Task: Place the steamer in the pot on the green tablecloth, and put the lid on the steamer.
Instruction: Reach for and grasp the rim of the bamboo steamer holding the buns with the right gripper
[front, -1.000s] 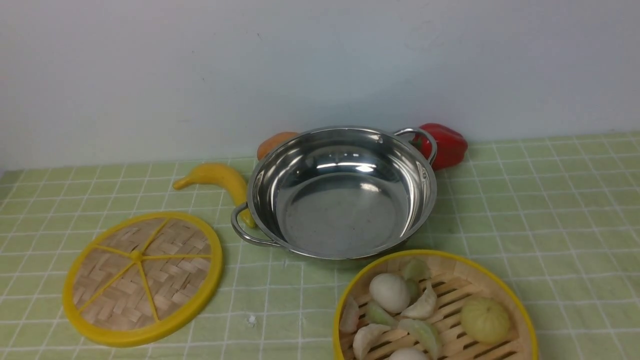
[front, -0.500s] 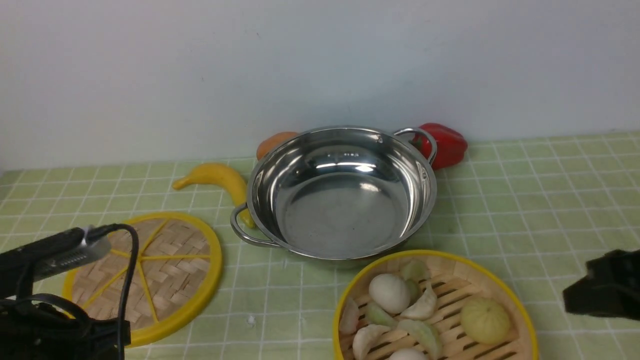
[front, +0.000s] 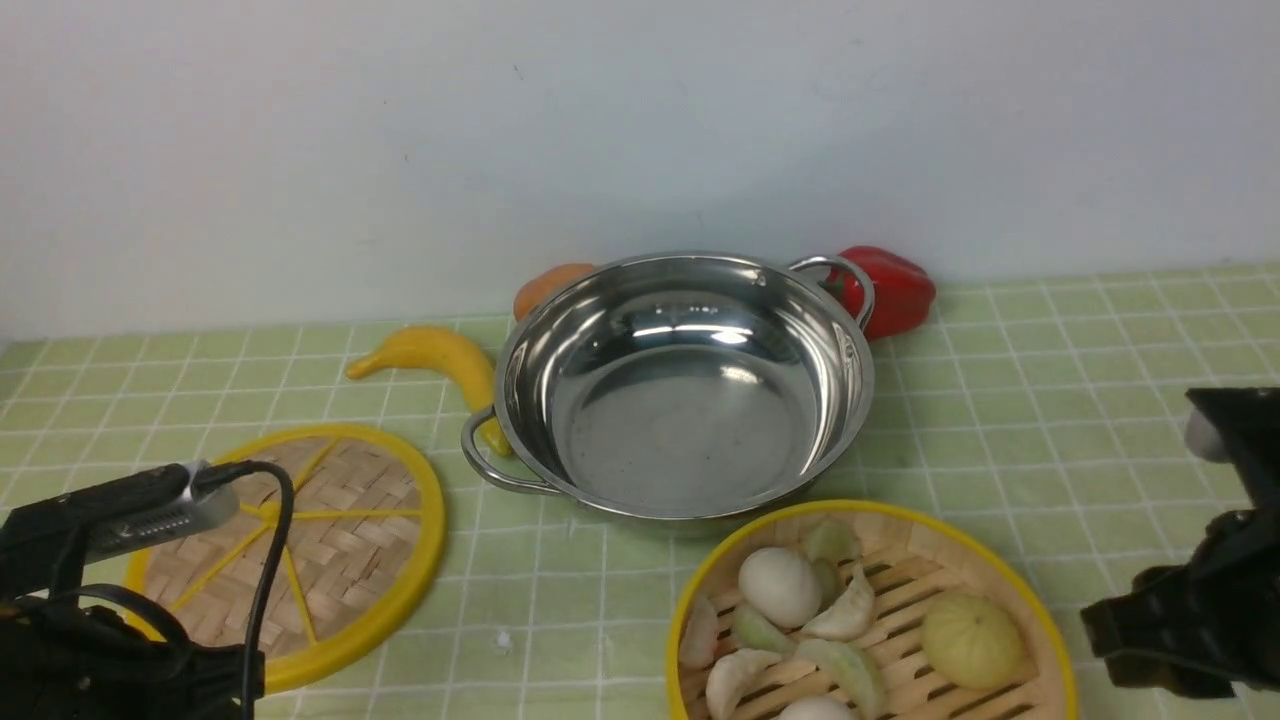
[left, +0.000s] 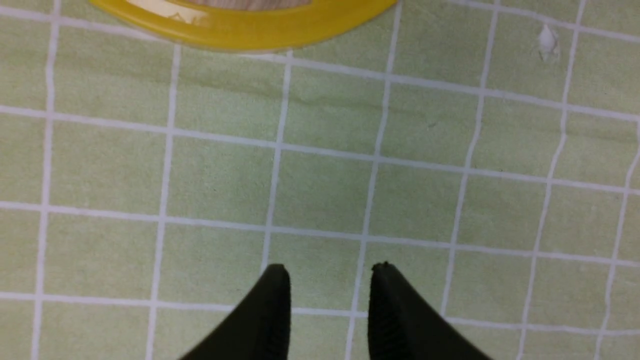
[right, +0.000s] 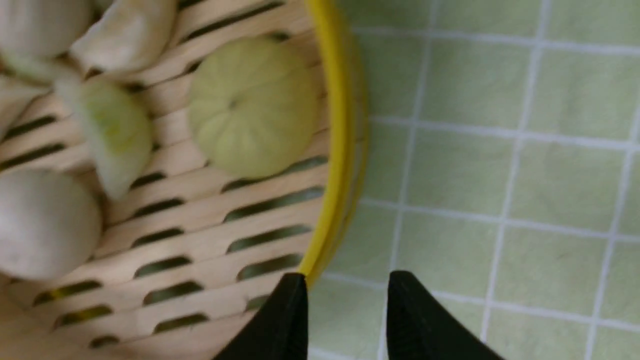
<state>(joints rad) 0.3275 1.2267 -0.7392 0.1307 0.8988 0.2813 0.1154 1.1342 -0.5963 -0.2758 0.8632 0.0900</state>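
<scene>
The steamer (front: 900, 590), a yellow-rimmed bamboo basket with white and pale green dumplings and buns, sits on the green tablecloth (front: 1050, 400) at the front, just before the empty steel pot (front: 685, 385). The flat woven lid (front: 330, 540) lies at the left. My left arm (front: 100, 600) is over the lid's near side; its gripper (left: 330, 267) is open above bare cloth, a short way from the lid's rim (left: 240, 25). My right arm (front: 1190, 620) is just right of the steamer. Its gripper (right: 347, 276) is open, fingertips well above the table to the right of the steamer's rim (right: 336, 150), nothing between the fingers.
A yellow banana (front: 440, 360) lies left of the pot, touching its near handle. An orange fruit (front: 545, 285) and a red pepper (front: 895, 285) sit behind the pot against the white wall. A small white speck (front: 502, 640) lies on the cloth.
Both arms have come into the front view. The left one now covers the lid's near left part, and the right one has moved in beside the steamer. Nothing on the cloth has moved.
</scene>
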